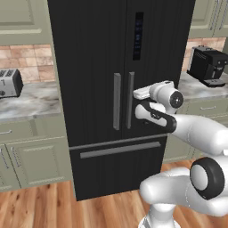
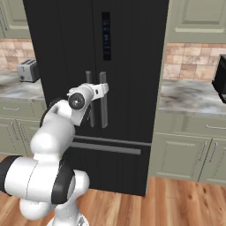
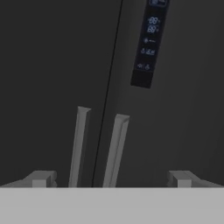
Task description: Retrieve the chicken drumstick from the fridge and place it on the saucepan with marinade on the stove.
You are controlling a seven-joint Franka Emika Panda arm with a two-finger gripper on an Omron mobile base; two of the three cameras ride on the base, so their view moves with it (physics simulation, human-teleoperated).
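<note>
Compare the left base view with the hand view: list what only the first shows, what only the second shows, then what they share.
Only the left base view: a toaster on the left counter, a black coffee machine on the right counter, the fridge's drawer handle, and the wooden floor.
Only the hand view: the tips of the open pincer.
Both: the closed black fridge, its two grey vertical handles and the door's display panel.

White arm point(image 1: 196, 129) raised forward, wrist level, jaws spread wide

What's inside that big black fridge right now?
That cannot be seen: both doors of the fridge are shut, covering everything inside. Only the outside shows: two grey handles, a display panel, and the drawer below. The open gripper faces the handles.
</note>
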